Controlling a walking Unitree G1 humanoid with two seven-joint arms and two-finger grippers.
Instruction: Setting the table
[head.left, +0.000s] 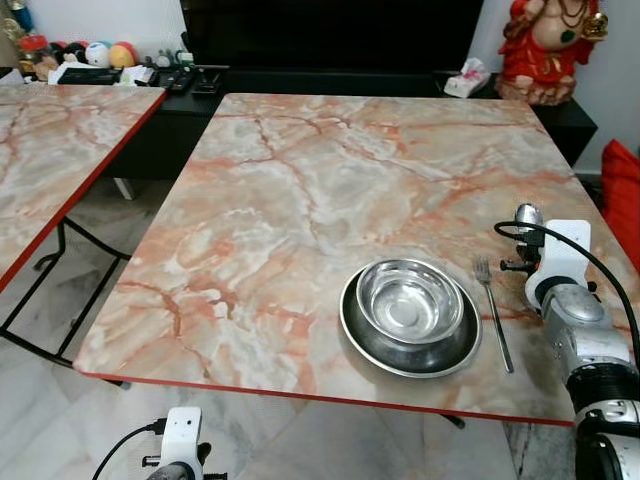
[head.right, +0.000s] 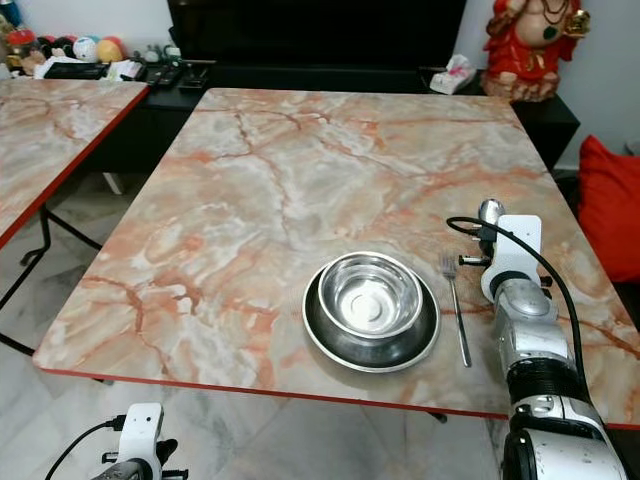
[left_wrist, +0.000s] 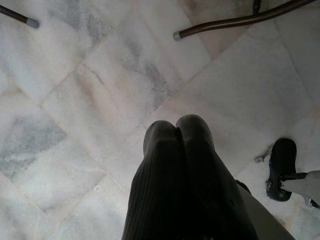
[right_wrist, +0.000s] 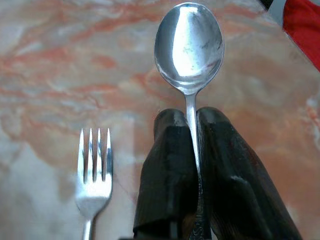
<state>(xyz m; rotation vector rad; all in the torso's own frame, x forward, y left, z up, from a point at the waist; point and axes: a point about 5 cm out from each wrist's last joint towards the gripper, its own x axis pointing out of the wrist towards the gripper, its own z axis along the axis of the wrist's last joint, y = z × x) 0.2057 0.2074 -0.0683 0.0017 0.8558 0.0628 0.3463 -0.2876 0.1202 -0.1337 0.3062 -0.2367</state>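
A steel bowl (head.left: 409, 300) sits inside a steel plate (head.left: 362, 338) near the front right of the marble table (head.left: 300, 190). A fork (head.left: 494, 312) lies just right of the plate, tines pointing away from me. My right gripper (right_wrist: 191, 125) is shut on the handle of a steel spoon (right_wrist: 189, 47), whose bowl (head.left: 528, 214) sticks out beyond the fingertips, over the table right of the fork (right_wrist: 94, 170). My left gripper (left_wrist: 177, 125) hangs shut and empty below the table's front edge, over the floor.
A second marble table (head.left: 60, 150) stands at the left. Behind are a dark cabinet (head.left: 330, 80) with small items, a tissue box (head.left: 466, 78) and a red statue (head.left: 548, 45). A red cushion (head.left: 622, 195) lies at the right. Table legs (left_wrist: 240, 20) cross the tiled floor.
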